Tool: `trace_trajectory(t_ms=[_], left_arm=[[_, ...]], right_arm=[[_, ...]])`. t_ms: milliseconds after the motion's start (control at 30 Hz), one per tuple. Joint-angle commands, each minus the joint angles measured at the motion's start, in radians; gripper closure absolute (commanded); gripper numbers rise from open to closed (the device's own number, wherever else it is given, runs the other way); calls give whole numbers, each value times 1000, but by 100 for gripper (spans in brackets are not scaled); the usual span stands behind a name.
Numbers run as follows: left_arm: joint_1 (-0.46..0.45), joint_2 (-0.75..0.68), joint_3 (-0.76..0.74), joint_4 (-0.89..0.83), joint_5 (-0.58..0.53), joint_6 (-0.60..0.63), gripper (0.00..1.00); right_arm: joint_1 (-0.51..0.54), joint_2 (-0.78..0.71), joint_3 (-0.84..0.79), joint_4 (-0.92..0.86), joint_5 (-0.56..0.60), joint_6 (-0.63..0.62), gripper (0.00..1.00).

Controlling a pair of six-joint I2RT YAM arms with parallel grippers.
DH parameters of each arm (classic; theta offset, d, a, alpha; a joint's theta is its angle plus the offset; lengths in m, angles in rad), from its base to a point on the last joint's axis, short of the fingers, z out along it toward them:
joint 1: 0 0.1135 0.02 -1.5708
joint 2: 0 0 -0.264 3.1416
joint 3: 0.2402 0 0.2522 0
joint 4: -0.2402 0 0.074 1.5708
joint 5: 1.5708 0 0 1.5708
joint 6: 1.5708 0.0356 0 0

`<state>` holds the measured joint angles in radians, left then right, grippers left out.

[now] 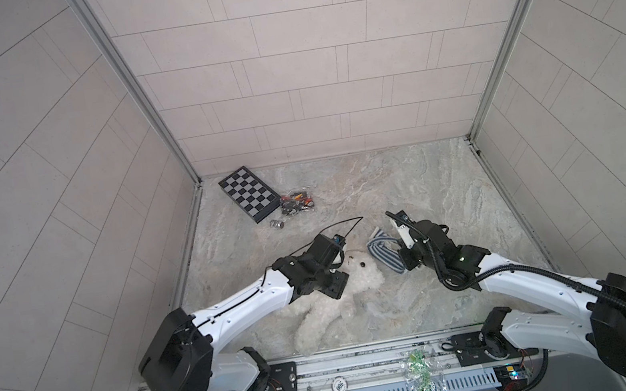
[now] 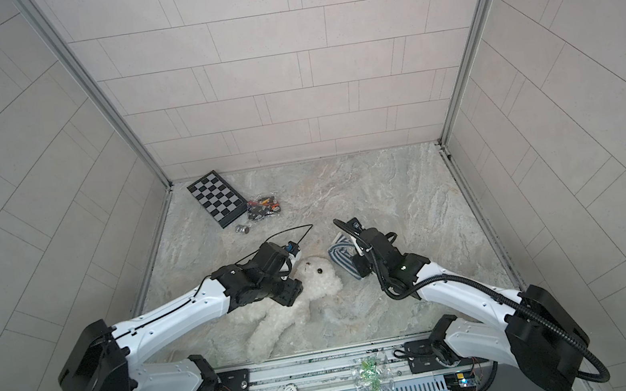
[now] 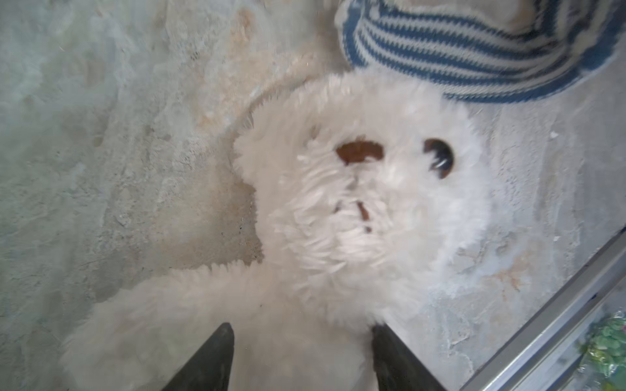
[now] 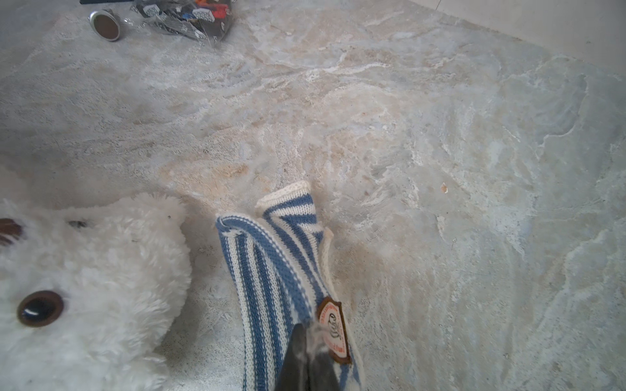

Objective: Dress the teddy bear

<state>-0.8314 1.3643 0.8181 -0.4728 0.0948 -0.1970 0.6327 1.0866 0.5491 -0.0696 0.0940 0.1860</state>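
The teddy bear lies face up on the marbled bench, near its front edge, with its head just beside the striped knit shirt. The left gripper hangs over the bear's chest, its fingers spread on either side of the fur and pinching nothing. The right gripper has its fingers closed on the shirt by the brown-edged badge. The bear looks light, floppy and deep-piled. Fur alone would likely slip, so a pinch round a stubby arm or the neck seems surest. The ribbed knit should stretch.
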Motion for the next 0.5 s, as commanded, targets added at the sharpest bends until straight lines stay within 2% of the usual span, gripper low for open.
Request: trace_trajectory(t_ms=[0, 167, 300, 367, 467], left_arm=[[6, 27, -3, 2, 15, -2, 35], [5, 20, -60, 95, 65, -30, 48], [-5, -1, -93, 152, 93, -34, 63], [-9, -8, -97, 150, 95, -29, 61], [-14, -11, -104, 142, 98, -24, 37]], right_arm=[[-2, -19, -6, 26, -2, -18, 100], [-1, -10, -5, 24, -2, -24, 100], [-2, -8, -5, 26, -4, -26, 100], [-2, -7, -7, 30, -2, -28, 100], [-2, -4, -12, 36, -6, -27, 100]])
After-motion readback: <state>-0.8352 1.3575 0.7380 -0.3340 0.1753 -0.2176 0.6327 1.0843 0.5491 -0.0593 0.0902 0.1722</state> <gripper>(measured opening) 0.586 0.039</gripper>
